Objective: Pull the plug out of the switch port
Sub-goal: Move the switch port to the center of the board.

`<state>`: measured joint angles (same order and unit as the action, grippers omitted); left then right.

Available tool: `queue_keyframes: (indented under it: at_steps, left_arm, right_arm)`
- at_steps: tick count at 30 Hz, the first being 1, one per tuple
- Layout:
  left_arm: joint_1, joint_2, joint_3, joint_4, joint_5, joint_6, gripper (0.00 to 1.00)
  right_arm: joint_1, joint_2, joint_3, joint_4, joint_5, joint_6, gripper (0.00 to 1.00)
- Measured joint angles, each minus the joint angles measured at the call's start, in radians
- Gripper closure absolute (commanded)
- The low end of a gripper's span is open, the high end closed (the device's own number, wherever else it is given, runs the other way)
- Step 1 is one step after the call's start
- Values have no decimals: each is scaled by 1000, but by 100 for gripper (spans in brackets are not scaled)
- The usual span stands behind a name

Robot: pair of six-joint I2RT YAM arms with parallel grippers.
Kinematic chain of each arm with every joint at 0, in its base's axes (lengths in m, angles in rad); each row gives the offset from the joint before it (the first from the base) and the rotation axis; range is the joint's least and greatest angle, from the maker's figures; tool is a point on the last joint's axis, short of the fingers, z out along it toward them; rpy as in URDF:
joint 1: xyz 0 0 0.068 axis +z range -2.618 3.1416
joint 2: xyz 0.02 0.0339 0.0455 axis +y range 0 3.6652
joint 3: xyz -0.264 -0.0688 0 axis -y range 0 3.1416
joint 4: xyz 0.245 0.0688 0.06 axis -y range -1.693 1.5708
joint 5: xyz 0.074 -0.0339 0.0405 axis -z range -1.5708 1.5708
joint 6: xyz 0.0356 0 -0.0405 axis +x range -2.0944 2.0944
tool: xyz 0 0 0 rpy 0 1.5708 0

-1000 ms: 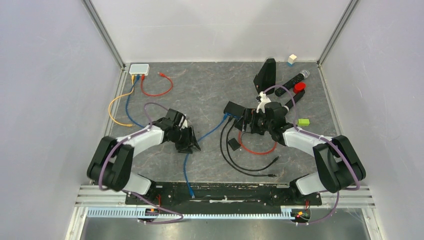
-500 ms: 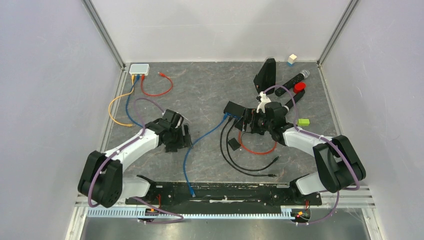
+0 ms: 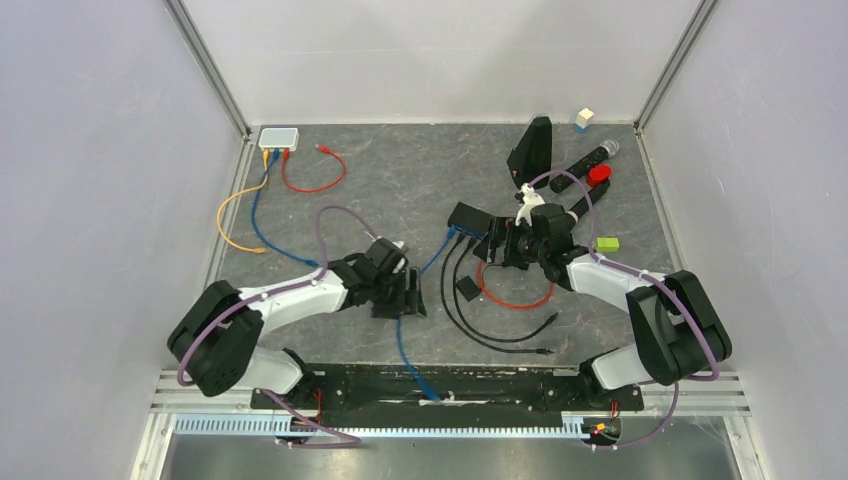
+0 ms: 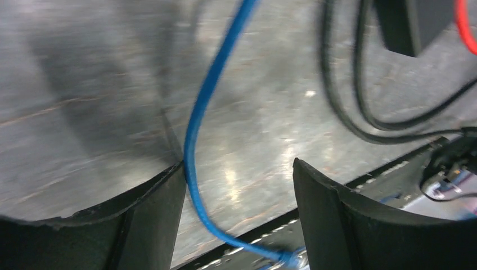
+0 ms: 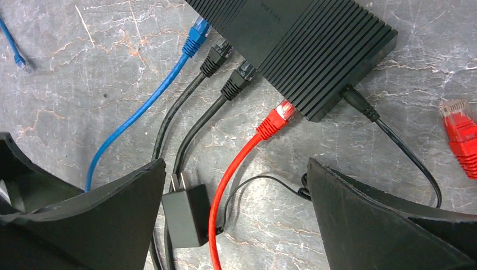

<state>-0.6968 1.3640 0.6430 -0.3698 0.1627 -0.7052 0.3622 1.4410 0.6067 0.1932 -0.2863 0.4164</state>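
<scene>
A black switch (image 3: 468, 217) lies mid-table; the right wrist view shows it (image 5: 292, 45) with a blue plug (image 5: 197, 31), two black plugs (image 5: 216, 56) and a red plug (image 5: 274, 121) in its ports. My right gripper (image 5: 235, 169) is open and empty, hovering just short of those plugs (image 3: 497, 245). My left gripper (image 3: 400, 297) is open, low over the blue cable (image 3: 405, 340). In the left wrist view the cable (image 4: 197, 129) runs between the fingers (image 4: 239, 169), against the left finger (image 4: 163, 202), unclamped.
A black adapter (image 5: 183, 214) and a thin black cord lie under the right gripper. A loose red plug (image 5: 461, 132) lies to its right. A white switch (image 3: 278, 138) with yellow, blue and red cables sits back left. A black stand, a microphone (image 3: 590, 160) and small blocks are back right.
My left arm has swung right towards the black switch, and the blue cable's loose end has shifted right along the front rail. The right arm has barely moved.
</scene>
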Motion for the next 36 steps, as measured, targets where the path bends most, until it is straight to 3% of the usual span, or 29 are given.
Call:
queue_keyframes:
  at_steps: [6,10,15,20,24,27,36]
  left_arm:
    - [-195,117,41,202,32,-134,26]
    - [-331,259,159,277,20,-204,26]
    - [-420,335,245,295,-37,-229,17]
    - [-431,242,196,197,-174,-238,10]
    - [-430,125,135,79,-280,-238,3]
    - [-430,46,105,24,-353,-238,3]
    - [-430,-143,53,-39,-520,-240,2]
  right_arm:
    - [-1,0,0,-16,21,-15,2]
    - [-5,0,0,-39,48,-34,2]
    - [-8,-1,17,-107,129,-81,2]
    - [-11,-2,98,-167,200,-145,2]
    - [-9,20,180,-172,205,-180,15]
    - [2,76,251,-173,205,-199,8]
    - [56,329,543,-273,267,-260,2]
